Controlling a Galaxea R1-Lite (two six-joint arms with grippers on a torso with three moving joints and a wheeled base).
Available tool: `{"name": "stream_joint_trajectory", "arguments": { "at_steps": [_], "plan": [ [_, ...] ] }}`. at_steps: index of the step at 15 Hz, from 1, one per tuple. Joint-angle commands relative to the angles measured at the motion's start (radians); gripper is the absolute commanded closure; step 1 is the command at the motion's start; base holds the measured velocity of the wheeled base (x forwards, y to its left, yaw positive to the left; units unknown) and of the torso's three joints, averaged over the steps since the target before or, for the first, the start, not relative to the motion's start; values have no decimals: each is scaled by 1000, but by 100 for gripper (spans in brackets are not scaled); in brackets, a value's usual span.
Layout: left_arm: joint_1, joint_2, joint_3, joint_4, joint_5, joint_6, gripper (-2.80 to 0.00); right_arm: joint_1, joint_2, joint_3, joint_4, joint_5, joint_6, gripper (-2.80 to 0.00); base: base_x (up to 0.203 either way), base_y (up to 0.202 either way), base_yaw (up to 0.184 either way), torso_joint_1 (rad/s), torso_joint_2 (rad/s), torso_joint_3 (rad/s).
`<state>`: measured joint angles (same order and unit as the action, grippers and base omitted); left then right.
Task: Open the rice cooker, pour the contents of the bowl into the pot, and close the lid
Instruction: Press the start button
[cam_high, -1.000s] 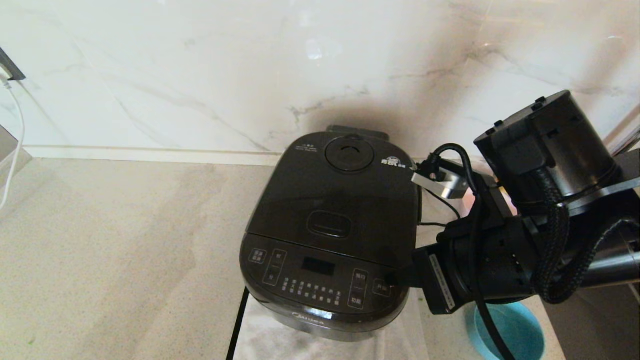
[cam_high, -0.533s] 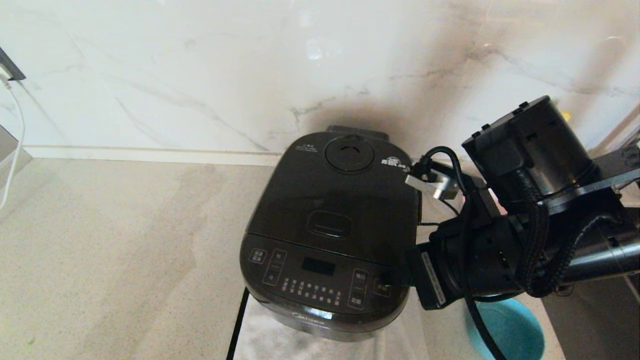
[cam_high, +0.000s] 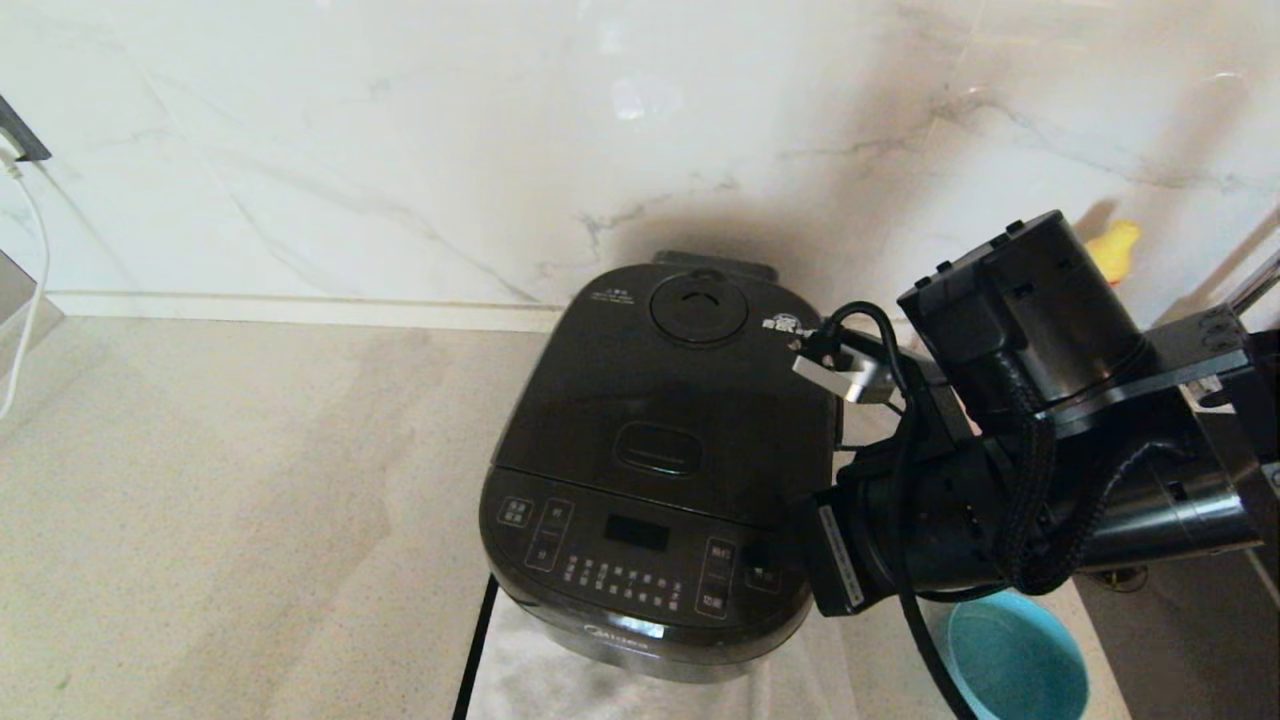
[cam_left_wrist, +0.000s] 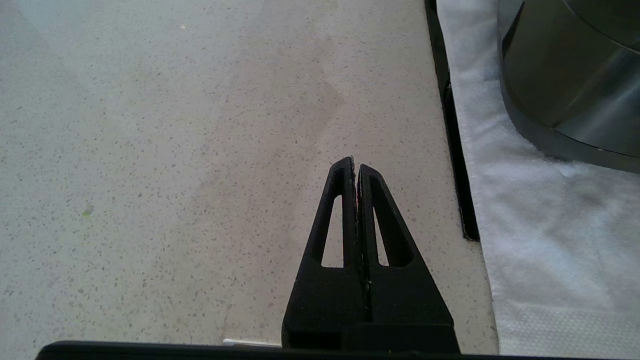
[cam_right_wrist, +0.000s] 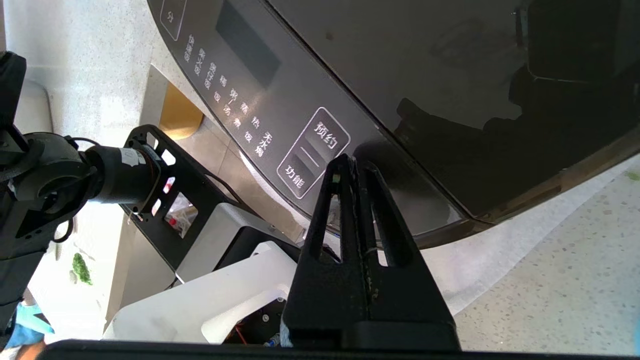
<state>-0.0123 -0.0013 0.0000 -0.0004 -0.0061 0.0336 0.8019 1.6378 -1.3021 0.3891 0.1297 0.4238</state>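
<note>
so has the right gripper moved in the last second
Yes. The right gripper has shifted left over the rice cooker panel, judged against its buttons.

Our right arm (cam_high: 1010, 520), matte black, chunky cylinder housings with small screws, braided black cable looped round it, white label strip, silver bracket, our grippers (cam_left_wrist: 356, 167) black, tapered fingers (cam_right_wrist: 334, 210) with triangular cut-outs

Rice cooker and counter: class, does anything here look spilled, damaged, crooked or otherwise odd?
Nothing stands out. The rice cooker sits level on its white mat with the lid down. The right pincer, shut, is at the front panel; the left pincer hangs shut over bare counter.
</note>
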Motion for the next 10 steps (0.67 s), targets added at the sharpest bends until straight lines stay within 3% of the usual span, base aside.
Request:
{"name": "stream_joint_trajectory", "arguments": {
  "at_steps": [1,10],
  "plan": [
    [0,1,2,0,0,0,0,0,11,3,5,-1,3,0,0,0,0,0,0,0],
    [0,1,2,0,0,0,0,0,18,30,0,4,1,0,0,0,0,0,0,0]
  ]
}}
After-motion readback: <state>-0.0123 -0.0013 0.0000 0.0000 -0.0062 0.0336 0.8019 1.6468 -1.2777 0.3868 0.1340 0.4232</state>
